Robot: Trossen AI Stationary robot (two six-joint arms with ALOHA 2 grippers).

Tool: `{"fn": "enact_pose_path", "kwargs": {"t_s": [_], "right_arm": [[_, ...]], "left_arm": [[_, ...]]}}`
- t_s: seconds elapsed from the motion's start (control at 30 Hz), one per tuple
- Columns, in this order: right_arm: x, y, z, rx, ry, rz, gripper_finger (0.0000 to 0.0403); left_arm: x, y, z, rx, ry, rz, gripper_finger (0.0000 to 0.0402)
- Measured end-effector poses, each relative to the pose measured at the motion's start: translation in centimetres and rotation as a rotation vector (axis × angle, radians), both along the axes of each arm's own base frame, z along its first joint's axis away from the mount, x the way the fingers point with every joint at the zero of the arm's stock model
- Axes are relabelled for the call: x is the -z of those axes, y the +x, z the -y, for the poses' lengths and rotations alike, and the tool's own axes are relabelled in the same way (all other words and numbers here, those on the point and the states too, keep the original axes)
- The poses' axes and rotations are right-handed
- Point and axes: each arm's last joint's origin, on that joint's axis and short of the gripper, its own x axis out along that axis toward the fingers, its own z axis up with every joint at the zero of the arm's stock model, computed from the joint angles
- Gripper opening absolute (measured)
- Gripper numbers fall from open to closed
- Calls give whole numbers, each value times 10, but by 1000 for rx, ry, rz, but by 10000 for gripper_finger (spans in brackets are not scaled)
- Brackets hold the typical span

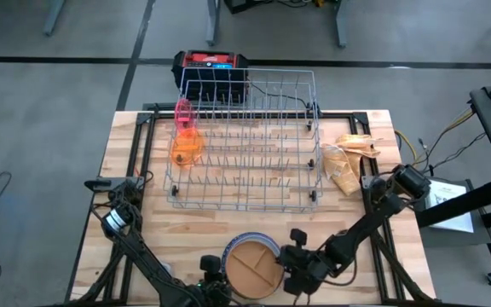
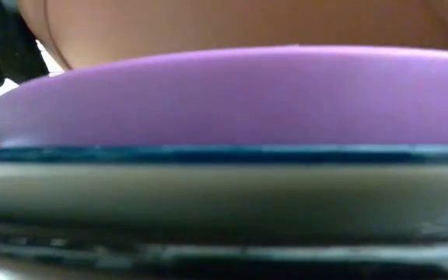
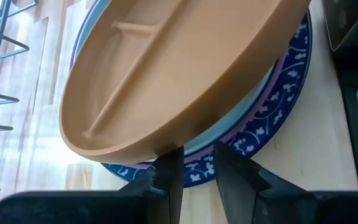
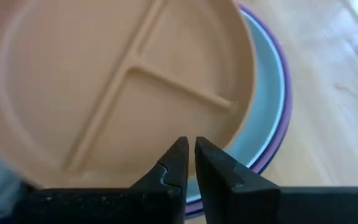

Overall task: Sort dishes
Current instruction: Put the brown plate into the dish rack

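Two cups racked, the plates all still stacked.
Your brown divided plate (image 1: 254, 266) tops the stack at the tabletop's (image 1: 356, 247) near edge, tilted, between both hands: right hand (image 4: 190, 163) nearly closed at its rim, left hand (image 3: 194, 171) narrowly parted just beside it; orange cup (image 1: 185, 149) and pink cup (image 1: 182, 112) sit in the rack (image 1: 245, 145).

A wire rack (image 1: 245, 145) stands on the far half of the wooden tabletop (image 1: 361, 256), its tines upright in rows. Just behind the rack's far left corner, off the tabletop edge, sits a black and red box (image 1: 211, 64). To the right of the rack lies crumpled tan paper (image 1: 348, 162), touching the wood. A white sheet (image 1: 450, 200) rests beyond the right edge, near cables (image 1: 437, 145). Grey floor (image 1: 41, 111) surrounds everything.
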Motion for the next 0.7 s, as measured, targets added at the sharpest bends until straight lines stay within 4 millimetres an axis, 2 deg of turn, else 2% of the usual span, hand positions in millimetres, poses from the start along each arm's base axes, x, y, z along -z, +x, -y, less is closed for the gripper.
{"fn": "enact_pose_path", "kwargs": {"t_s": [0.2, 0.43, 0.53, 0.7], "right_arm": [[-17, -4, -17, -151, -21, 108, 58], [-44, -7, -42, -283, -61, 214, 132], [-47, -6, -51, -309, -92, 232, 163], [-36, 1, -62, -319, -174, 198, 196]], "left_arm": [[0, 5, -4, -14, 0, 7, 76], [0, 7, -4, -19, -8, 14, 76], [-1, 7, -5, -22, -12, 18, 76], [-2, 8, -5, -27, -7, 40, 76]]}}
